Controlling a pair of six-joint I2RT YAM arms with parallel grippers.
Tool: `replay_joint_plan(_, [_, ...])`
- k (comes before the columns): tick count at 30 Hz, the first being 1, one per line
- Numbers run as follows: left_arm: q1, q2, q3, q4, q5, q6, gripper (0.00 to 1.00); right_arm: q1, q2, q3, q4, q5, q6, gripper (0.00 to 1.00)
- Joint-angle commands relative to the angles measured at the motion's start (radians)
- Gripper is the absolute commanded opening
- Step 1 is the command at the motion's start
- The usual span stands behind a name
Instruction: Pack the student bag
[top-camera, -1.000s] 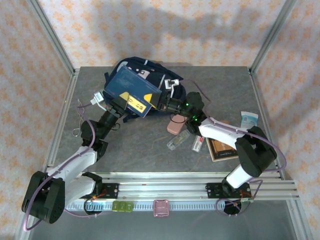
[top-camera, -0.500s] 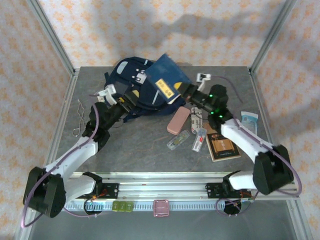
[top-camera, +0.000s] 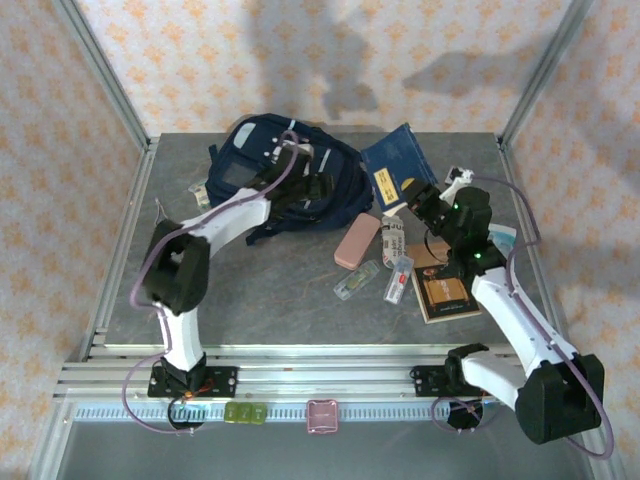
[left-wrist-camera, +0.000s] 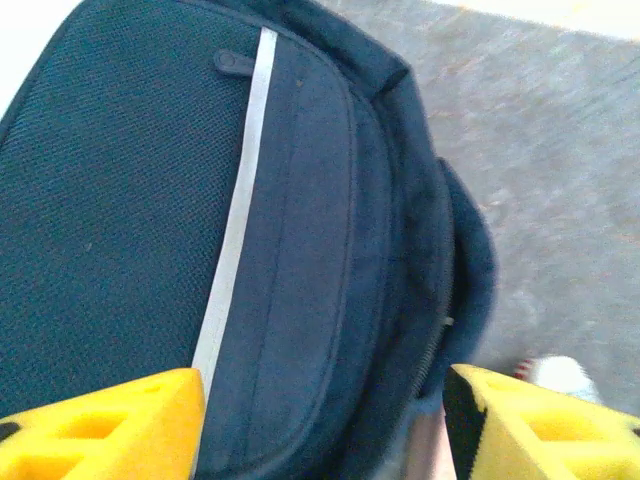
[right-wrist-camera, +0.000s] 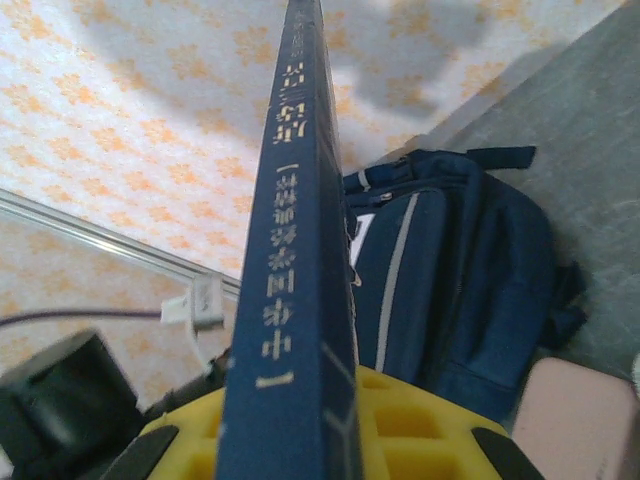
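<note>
Packing is barely starting: student bag (top-camera: 285, 180) is lying upper centre on the desk (top-camera: 250, 290), right jaws are clamping a blue book (top-camera: 393, 172) beside it, left jaws are gaping empty overhead.

Navy bag (top-camera: 335, 165), navy book (top-camera: 400, 155); case (top-camera: 356, 241) seemingly pink.
</note>
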Motion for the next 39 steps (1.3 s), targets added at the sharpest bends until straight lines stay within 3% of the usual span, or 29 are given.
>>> replay_joint_plan(1, [-0.034, 0.125, 0.18, -0.234, -0.151, 0.105, 0.63, -0.005, -0.052, -0.015, 0.025, 0.035, -0.033, 0.0])
replay_joint_plan(7, [-0.071, 0.347, 0.478, -0.378, -0.275, 0.169, 0.64, -0.008, -0.062, -0.031, 0.015, 0.028, -0.039, 0.0])
replay_joint_plan(9, [-0.085, 0.405, 0.547, -0.413, -0.369, 0.184, 0.64, -0.007, -0.066, -0.037, 0.018, 0.025, -0.039, 0.0])
replay_joint_plan(12, [-0.094, 0.459, 0.578, -0.418, -0.444, 0.203, 0.62, -0.008, -0.074, -0.041, 0.024, 0.021, -0.036, 0.0])
replay_joint_plan(16, [-0.094, 0.5, 0.572, -0.407, -0.498, 0.221, 0.51, -0.009, -0.078, -0.04, 0.023, 0.012, -0.039, 0.0])
replay_joint_plan(18, [-0.094, 0.519, 0.569, -0.402, -0.503, 0.236, 0.42, -0.008, -0.075, -0.042, 0.025, 0.013, -0.038, 0.0])
replay_joint_plan(22, [-0.094, 0.549, 0.566, -0.397, -0.513, 0.259, 0.03, -0.008, -0.062, -0.048, 0.04, 0.003, -0.025, 0.0])
replay_joint_plan(23, [-0.094, 0.551, 0.566, -0.399, -0.501, 0.264, 0.0, -0.008, -0.06, -0.05, 0.044, 0.004, -0.021, 0.0])
replay_joint_plan(27, [-0.094, 0.489, 0.526, -0.383, -0.475, 0.272, 0.0, -0.009, -0.05, -0.049, 0.039, 0.009, -0.018, 0.0])
replay_joint_plan(33, [-0.09, 0.262, 0.421, -0.33, -0.465, 0.32, 0.0, -0.011, -0.016, -0.035, -0.004, 0.039, -0.026, 0.0])
replay_joint_plan(39, [-0.069, 0.111, 0.401, -0.356, -0.451, 0.34, 0.0, -0.01, 0.045, -0.056, 0.061, -0.025, 0.008, 0.0])
